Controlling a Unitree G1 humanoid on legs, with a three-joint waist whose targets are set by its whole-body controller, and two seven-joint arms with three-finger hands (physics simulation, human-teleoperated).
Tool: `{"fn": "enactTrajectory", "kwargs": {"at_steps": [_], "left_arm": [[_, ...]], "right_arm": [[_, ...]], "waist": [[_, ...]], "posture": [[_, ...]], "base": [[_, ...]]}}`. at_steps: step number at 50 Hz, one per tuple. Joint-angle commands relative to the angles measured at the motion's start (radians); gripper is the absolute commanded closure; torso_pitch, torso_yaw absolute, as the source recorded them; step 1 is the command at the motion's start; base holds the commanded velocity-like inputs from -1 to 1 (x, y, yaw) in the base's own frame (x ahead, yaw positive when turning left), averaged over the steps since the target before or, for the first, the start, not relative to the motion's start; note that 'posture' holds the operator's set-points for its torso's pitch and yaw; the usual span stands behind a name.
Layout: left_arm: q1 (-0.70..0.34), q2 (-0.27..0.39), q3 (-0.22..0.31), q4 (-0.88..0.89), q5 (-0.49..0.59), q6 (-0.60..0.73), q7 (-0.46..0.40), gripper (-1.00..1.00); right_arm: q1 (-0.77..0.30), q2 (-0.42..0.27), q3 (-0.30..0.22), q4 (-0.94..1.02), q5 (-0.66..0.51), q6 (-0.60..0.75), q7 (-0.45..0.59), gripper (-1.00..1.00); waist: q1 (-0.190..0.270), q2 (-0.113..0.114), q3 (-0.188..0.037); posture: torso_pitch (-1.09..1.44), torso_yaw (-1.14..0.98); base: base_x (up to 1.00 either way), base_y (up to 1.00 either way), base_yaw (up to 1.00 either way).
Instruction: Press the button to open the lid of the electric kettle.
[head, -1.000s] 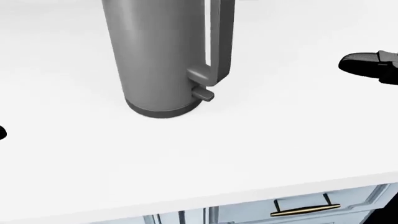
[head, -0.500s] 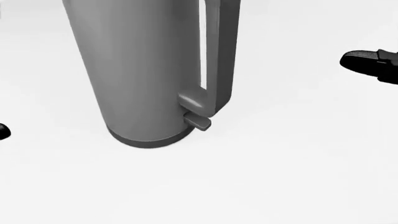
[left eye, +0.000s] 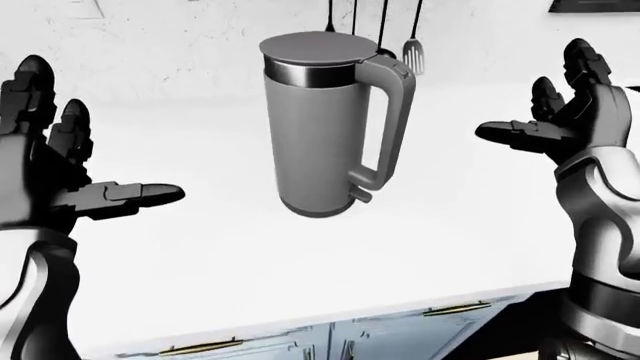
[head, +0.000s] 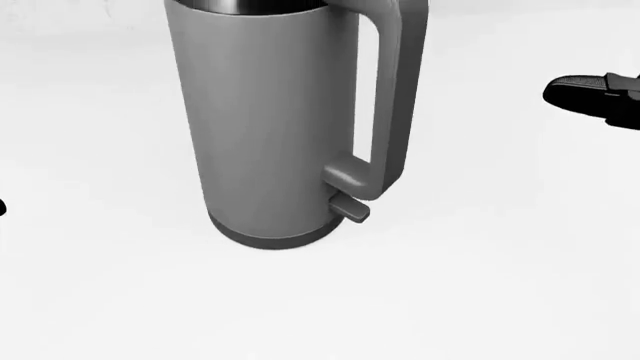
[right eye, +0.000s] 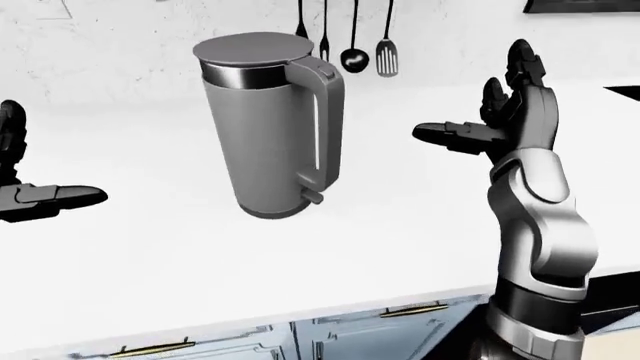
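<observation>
The grey electric kettle stands upright on the white counter. Its flat lid is down, and its handle faces the view's right. A small lever sticks out near its base. My left hand is open to the kettle's left, fingers up and thumb pointing at the kettle, well apart from it. My right hand is open to the kettle's right at about lid height, touching nothing. In the head view only the right thumb tip and a bit of my left hand show, and the kettle's top is cut off.
Kitchen utensils hang on the wall behind the kettle. Below the counter's near edge are pale drawers with brass handles. A dark frame hangs at the top right.
The whole head view has shifted: the camera moved closer, so the kettle looks larger and the counter edge and drawer have dropped out. The right thumb tip keeps its place in the view.
</observation>
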Motion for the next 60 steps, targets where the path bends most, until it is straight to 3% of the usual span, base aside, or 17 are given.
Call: {"fn": "enactTrajectory", "kwargs": {"at_steps": [1, 11, 18, 28, 50, 60], "left_arm": [[-0.023, 0.018, 0.007, -0.026, -0.002, -0.024, 0.005, -1.00], [-0.023, 0.018, 0.006, -0.041, -0.009, -0.030, 0.008, -1.00], [-0.019, 0.017, -0.001, -0.034, 0.008, -0.038, 0.000, -1.00], [-0.025, 0.018, -0.007, -0.027, 0.025, -0.030, 0.001, -1.00], [-0.041, 0.017, -0.008, -0.039, 0.020, -0.018, -0.009, -1.00], [-0.040, 0.013, -0.013, -0.039, -0.006, -0.017, 0.010, -1.00]], "right_arm": [[-0.029, -0.019, -0.014, -0.029, 0.003, -0.025, -0.001, -1.00], [-0.027, -0.021, -0.015, -0.032, 0.005, -0.025, -0.002, -1.00], [-0.033, -0.025, -0.017, -0.036, 0.008, -0.019, -0.007, -1.00], [-0.062, -0.038, -0.015, -0.029, 0.020, -0.005, -0.028, -1.00], [-0.209, -0.054, 0.047, 0.011, -0.037, 0.032, 0.004, -1.00], [-0.261, -0.051, 0.064, 0.031, -0.052, 0.038, 0.012, -1.00]], "waist": [[-0.001, 0.003, -0.023], [-0.002, 0.007, -0.097], [-0.006, 0.013, -0.129], [-0.012, 0.021, -0.143], [-0.014, 0.026, -0.155], [-0.014, 0.029, -0.205]], "posture": [[-0.13, 0.00], [-0.22, 0.00], [-0.22, 0.00], [-0.22, 0.00], [-0.23, 0.00], [-0.33, 0.00]], "base": [[0.00, 0.00, 0.00], [0.00, 0.00, 0.00], [0.00, 0.00, 0.00], [0.00, 0.00, 0.00], [0.00, 0.00, 0.00], [0.00, 0.00, 0.00]]}}
